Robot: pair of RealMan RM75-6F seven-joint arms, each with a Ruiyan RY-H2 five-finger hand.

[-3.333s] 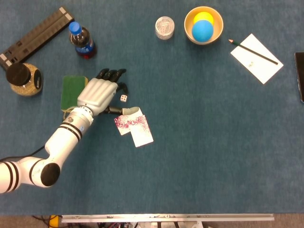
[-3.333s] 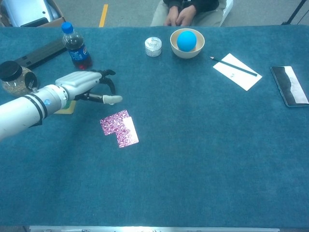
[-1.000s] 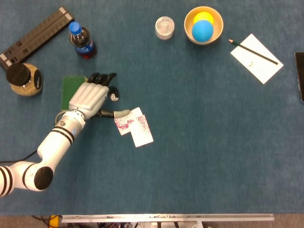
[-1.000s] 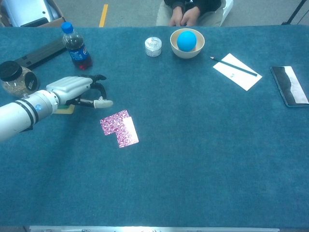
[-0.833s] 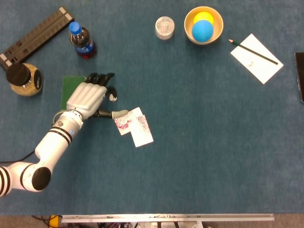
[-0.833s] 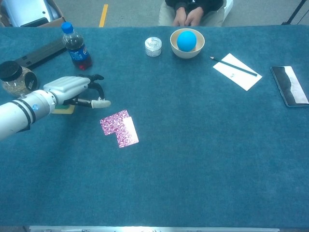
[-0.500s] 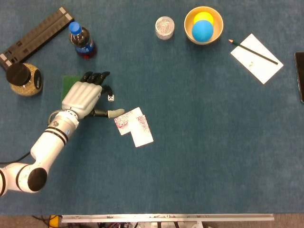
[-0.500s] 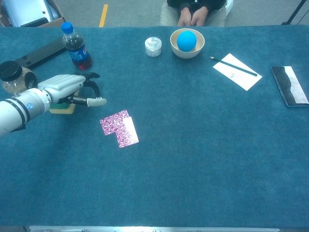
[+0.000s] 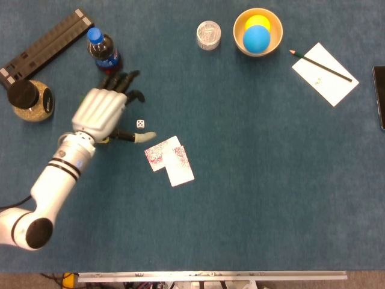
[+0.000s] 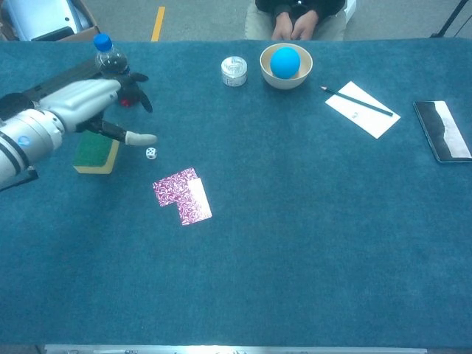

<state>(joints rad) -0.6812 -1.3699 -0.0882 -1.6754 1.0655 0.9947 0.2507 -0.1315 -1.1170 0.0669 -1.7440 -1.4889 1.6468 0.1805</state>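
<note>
Lifted robot hand (image 10: 85, 103) now clears die (image 10: 150, 153).

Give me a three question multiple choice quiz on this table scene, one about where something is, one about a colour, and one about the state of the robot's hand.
1. Where does the die lie?
A. in the bowl
B. on the cloth, between the left hand and the cards
C. on the white paper

2. What colour is the front ball in the bowl?
A. red
B. green
C. blue

3. What is the left hand doing?
A. holding nothing, fingers apart
B. gripping the bottle
C. pinching a card

Answers: 1 B, the die sits on bare cloth just above the cards. 2 C, it is blue, with a yellow ball behind. 3 A, the chest view shows it raised and empty.
</note>
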